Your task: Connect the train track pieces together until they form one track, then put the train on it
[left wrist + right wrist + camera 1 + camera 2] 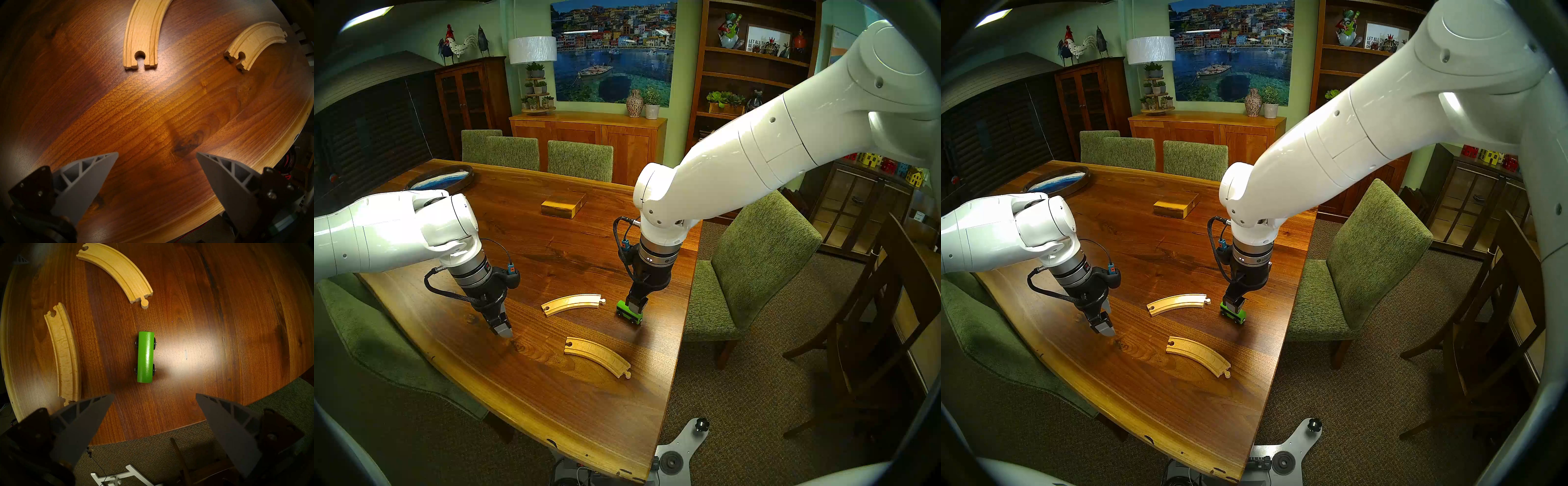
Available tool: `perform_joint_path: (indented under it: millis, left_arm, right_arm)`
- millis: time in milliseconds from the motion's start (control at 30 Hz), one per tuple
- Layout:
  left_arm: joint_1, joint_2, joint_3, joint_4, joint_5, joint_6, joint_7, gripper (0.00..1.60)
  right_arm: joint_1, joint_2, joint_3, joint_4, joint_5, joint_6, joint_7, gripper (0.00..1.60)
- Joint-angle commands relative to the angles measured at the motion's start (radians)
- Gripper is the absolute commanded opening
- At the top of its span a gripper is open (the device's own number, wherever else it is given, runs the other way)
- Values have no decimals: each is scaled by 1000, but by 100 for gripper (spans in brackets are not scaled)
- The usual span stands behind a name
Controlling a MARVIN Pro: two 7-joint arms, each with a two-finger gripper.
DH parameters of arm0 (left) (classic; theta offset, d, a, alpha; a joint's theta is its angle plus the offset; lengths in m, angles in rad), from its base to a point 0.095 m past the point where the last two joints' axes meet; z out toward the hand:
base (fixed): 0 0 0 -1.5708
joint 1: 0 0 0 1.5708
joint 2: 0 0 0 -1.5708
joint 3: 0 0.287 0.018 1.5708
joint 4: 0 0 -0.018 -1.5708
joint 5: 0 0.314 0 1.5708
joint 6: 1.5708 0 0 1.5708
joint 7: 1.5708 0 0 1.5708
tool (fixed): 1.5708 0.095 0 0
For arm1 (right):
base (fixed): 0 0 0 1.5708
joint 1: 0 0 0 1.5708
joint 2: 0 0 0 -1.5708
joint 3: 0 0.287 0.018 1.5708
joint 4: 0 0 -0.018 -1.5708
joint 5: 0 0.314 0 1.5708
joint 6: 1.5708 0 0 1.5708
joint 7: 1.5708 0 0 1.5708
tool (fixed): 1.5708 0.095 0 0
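Observation:
Two curved pale wooden track pieces lie apart on the dark wooden table (551, 407). The far piece (573, 303) (144, 34) (119, 271) has its peg pointing toward the green train (629, 312) (145, 356). The near piece (599, 356) (258, 44) (65, 351) lies closer to me. The train stands on its wheels on the table, right of the far piece. My right gripper (636, 303) (155, 394) hovers open just above the train, holding nothing. My left gripper (502, 327) (157, 153) hangs open over bare wood, left of both pieces' socket ends.
A rectangular wooden box (563, 203) sits farther back at the middle of the table, and a round dark tray (439, 178) at the back left. Green chairs (755, 264) line the table's sides. The table's right edge (682, 339) runs close to the train.

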Motion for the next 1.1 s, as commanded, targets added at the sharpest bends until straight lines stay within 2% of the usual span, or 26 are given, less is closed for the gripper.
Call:
perform_joint_path:
  millis: [0, 600, 1067]
  left_arm:
    - [-25, 0, -18, 0, 1, 0, -1, 160]
    - [-24, 0, -19, 0, 1, 0, -1, 160]
    - [-24, 0, -19, 0, 2, 0, -1, 160]
  right_arm:
    - [20, 4, 6, 7, -2, 2, -1, 160]
    - [2, -15, 23, 14, -4, -11, -7, 160]
    - [-60, -61, 27, 102, 15, -4, -1, 160]
